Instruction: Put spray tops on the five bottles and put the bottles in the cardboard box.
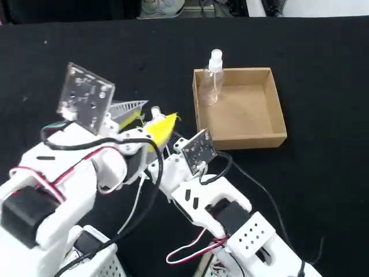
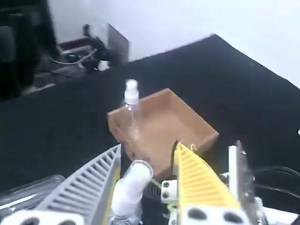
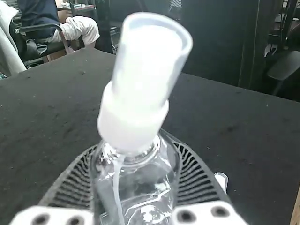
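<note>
Clear bottle [image 3: 131,192] is being clamped in the right gripper [image 3: 136,168] near the box [image 1: 239,140]. Jaws of the left gripper [image 2: 149,154] are being held open above its tilted spray top [image 3: 145,79], which risks being jammed crooked or knocked off.

No writing, number or sign can be read anywhere. The larger circuit board [image 1: 85,97] on one arm's wrist and the smaller circuit board [image 1: 199,149] on the other carry fine pale marks, too small to make out. The bottle [image 1: 211,86] and the cardboard box [image 1: 271,109], toward the far edge of the desk [image 1: 323,69], show plain surfaces.
</note>
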Controlling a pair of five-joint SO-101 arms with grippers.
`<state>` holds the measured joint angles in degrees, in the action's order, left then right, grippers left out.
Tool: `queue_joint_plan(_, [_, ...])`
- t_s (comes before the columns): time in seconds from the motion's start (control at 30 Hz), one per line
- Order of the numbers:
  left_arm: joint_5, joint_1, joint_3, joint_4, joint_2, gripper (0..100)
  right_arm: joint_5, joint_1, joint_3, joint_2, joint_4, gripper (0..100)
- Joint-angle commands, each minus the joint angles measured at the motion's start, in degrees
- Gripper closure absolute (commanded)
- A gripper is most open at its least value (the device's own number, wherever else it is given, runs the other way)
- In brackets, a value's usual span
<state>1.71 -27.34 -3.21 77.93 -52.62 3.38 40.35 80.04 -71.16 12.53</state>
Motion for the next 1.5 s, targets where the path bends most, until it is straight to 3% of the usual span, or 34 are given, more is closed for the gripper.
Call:
queue_joint_plan(0.0, [-3.25, -0.84, 2.59, 0.18, 3.96, 82, 0.18, 0.53, -0.48, -1.27, -1.76, 98.7])
queue_joint_plan(0.13, [-5.63, -0.57, 3.82, 2.81, 4.75, 82, 0.18, 0.53, -0.48, -1.27, -1.76, 98.7])
queue_joint_plan(0.5, [-7.03, 11.03, 2.59, 3.69, 3.34, 82, 0.18, 0.53, -0.48, -1.27, -1.76, 98.7])
queue_joint_plan(0.87, [-6.59, 4.44, 6.9, 2.9, 8.88, 82, 0.18, 0.53, -0.57, -1.27, -1.76, 98.7])
queue_joint_plan(1.13, [-6.95, 4.79, 6.37, 3.16, 10.73, 82, 0.09, 0.53, -0.57, -1.27, -1.76, 98.7])
queue_joint_plan(1.47, [-7.03, 7.16, 6.9, 9.05, 10.73, 82, 0.09, 0.53, -0.48, -1.27, -1.76, 98.7])
